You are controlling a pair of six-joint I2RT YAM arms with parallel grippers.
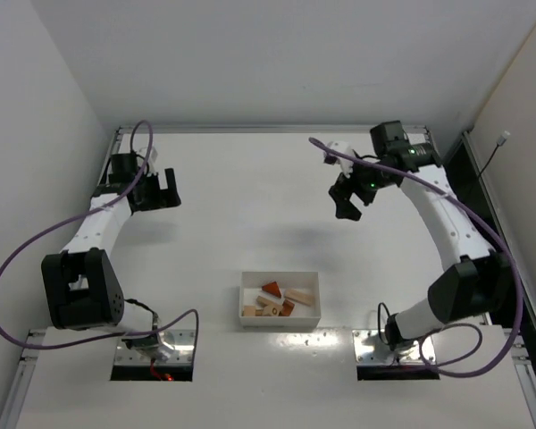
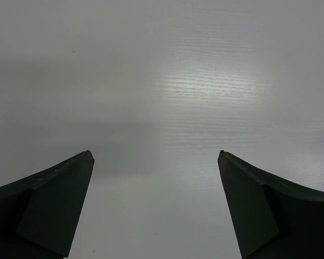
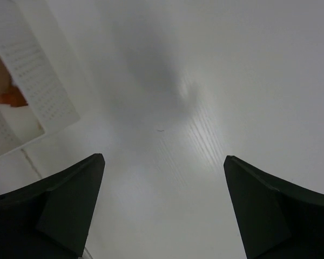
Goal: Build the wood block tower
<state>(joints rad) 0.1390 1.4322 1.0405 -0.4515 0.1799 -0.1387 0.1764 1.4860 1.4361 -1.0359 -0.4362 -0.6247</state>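
Several small wooden blocks (image 1: 277, 300), pale tan bars and reddish-brown pieces, lie loose in a white tray (image 1: 280, 322) near the table's front middle. A corner of the tray (image 3: 38, 91) with a reddish block (image 3: 8, 97) shows at the left of the right wrist view. My left gripper (image 1: 161, 190) is open and empty over bare table at the far left; its view (image 2: 155, 156) shows only table. My right gripper (image 1: 347, 204) is open and empty, raised above the table behind and right of the tray; it also shows in its own view (image 3: 163, 159).
White walls close the table at the left, back and right. A purple cable loops off each arm. Two metal base plates (image 1: 152, 353) sit at the front edge.
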